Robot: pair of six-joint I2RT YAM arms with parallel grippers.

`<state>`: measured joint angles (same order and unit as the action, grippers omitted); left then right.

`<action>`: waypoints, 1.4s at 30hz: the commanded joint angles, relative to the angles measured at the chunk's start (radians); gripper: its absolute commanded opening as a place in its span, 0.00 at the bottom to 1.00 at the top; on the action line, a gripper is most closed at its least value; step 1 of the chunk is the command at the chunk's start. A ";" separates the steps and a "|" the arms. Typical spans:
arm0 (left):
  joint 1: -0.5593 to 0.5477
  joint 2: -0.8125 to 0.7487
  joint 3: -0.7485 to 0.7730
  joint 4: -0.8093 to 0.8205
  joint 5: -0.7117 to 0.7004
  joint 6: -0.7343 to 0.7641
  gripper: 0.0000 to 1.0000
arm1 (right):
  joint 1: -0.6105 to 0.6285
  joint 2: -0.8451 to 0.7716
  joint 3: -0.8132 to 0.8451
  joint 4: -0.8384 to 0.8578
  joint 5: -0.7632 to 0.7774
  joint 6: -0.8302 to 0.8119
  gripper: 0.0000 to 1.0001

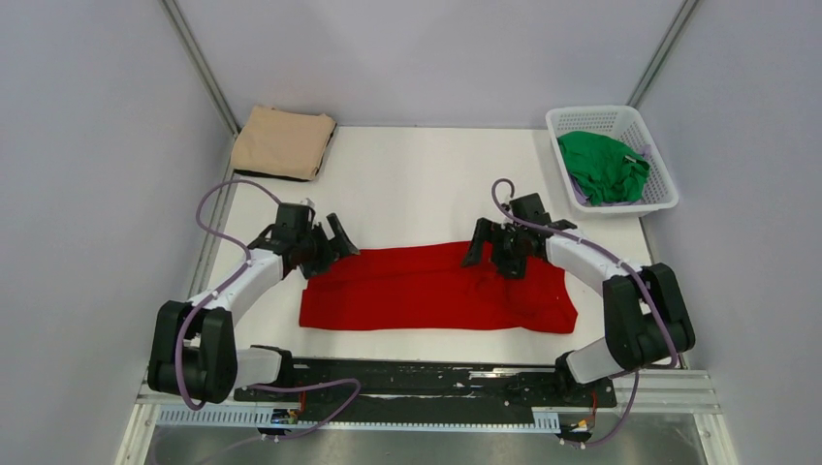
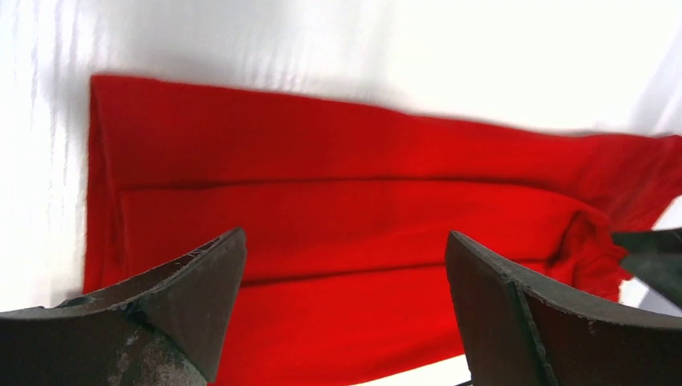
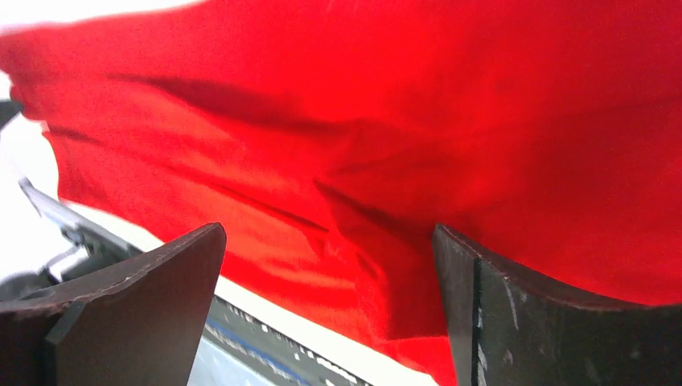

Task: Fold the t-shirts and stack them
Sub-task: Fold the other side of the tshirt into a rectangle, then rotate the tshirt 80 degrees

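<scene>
Robotics lab test cell: plain grey panel walls (image 1: pixel 87 145) on aluminium struts (image 1: pixel 201 63) enclose a white table (image 1: pixel 417 174); left arm (image 1: pixel 237 281) and right arm (image 1: pixel 591 260) mounted on a black mounting plate (image 1: pixel 426 373).

Blind spots: red shirt, basket, back-left pile.

From above, the left gripper (image 1: pixel 332 248) and the right gripper (image 1: pixel 494 258) cover parts of the far edge of the red shirt (image 1: pixel 436 291); its sleeves and collar cannot be made out. Left wrist view: the shirt is cut off at the bottom and right edges, and a dark shape at the right edge is unidentifiable. Right wrist view: the cloth runs off the top and right, in soft focus. The green shirt (image 1: pixel 601 165) is bunched, its underside hidden inside the basket (image 1: pixel 662 190); a purple scrap beside it is unclear. A dark strip under the tan shirt (image 1: pixel 281 140) is also unclear.
</scene>
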<state>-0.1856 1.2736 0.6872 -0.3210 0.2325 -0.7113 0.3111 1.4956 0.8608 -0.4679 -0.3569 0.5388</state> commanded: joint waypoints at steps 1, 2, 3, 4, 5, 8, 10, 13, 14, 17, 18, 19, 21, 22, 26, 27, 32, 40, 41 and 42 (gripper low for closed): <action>-0.005 -0.017 -0.020 -0.077 -0.079 0.042 1.00 | 0.067 -0.089 -0.075 -0.001 -0.205 -0.137 1.00; -0.005 -0.023 -0.021 -0.092 -0.091 0.046 1.00 | 0.090 -0.111 -0.092 -0.019 -0.227 -0.154 1.00; -0.005 -0.039 -0.023 -0.121 -0.115 0.053 1.00 | 0.111 -0.135 -0.106 -0.042 -0.239 -0.165 1.00; -0.005 -0.048 -0.027 -0.135 -0.127 0.056 1.00 | 0.130 -0.157 -0.118 -0.063 -0.238 -0.167 1.00; -0.005 -0.069 -0.030 -0.158 -0.149 0.056 1.00 | 0.144 -0.184 -0.133 -0.081 -0.227 -0.162 1.00; -0.004 -0.119 -0.042 -0.201 -0.184 0.050 1.00 | 0.152 -0.270 -0.154 -0.120 -0.144 -0.112 1.00; -0.005 -0.145 -0.045 -0.227 -0.206 0.040 1.00 | 0.152 -0.324 -0.153 -0.134 -0.075 -0.074 1.00; -0.005 -0.178 -0.027 -0.259 -0.220 0.036 1.00 | 0.150 -0.402 -0.144 -0.149 0.020 -0.002 1.00; -0.005 -0.195 -0.008 -0.267 -0.217 0.040 1.00 | 0.146 -0.435 -0.141 -0.155 0.051 0.024 1.00; -0.005 -0.227 0.051 -0.272 -0.173 0.060 1.00 | 0.117 -0.489 -0.147 -0.183 0.110 0.101 1.00; -0.005 -0.239 0.062 -0.258 -0.164 0.073 1.00 | 0.103 -0.506 -0.157 -0.190 0.123 0.131 1.00; -0.005 -0.242 0.079 -0.248 -0.141 0.079 1.00 | 0.089 -0.517 -0.170 -0.191 0.130 0.157 1.00; -0.005 -0.234 0.099 -0.207 -0.091 0.095 1.00 | 0.059 -0.533 -0.208 -0.191 0.137 0.220 1.00; -0.005 -0.212 0.103 -0.173 -0.047 0.102 1.00 | 0.047 -0.537 -0.227 -0.189 0.137 0.256 1.00; -0.010 -0.086 0.109 -0.057 0.079 0.077 1.00 | 0.014 -0.535 -0.332 -0.162 0.130 0.398 1.00; -0.014 -0.061 0.106 -0.037 0.101 0.067 1.00 | 0.006 -0.532 -0.358 -0.147 0.125 0.429 1.00; -0.061 0.085 0.091 -0.013 0.087 0.076 1.00 | -0.055 -0.490 -0.448 -0.027 0.123 0.470 1.00; -0.063 0.068 -0.079 -0.063 -0.032 0.065 1.00 | -0.202 -0.237 -0.337 0.180 0.139 0.339 1.00; -0.063 0.036 -0.100 -0.055 -0.035 0.042 1.00 | -0.204 -0.184 -0.296 0.204 0.134 0.310 1.00; -0.063 0.016 -0.141 -0.050 -0.039 0.031 1.00 | -0.204 -0.124 -0.253 0.223 0.131 0.278 1.00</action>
<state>-0.2466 1.3537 0.6601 -0.3481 0.2516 -0.6495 0.1303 1.2003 0.5117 -0.4400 -0.3225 0.9516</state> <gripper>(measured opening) 0.997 0.998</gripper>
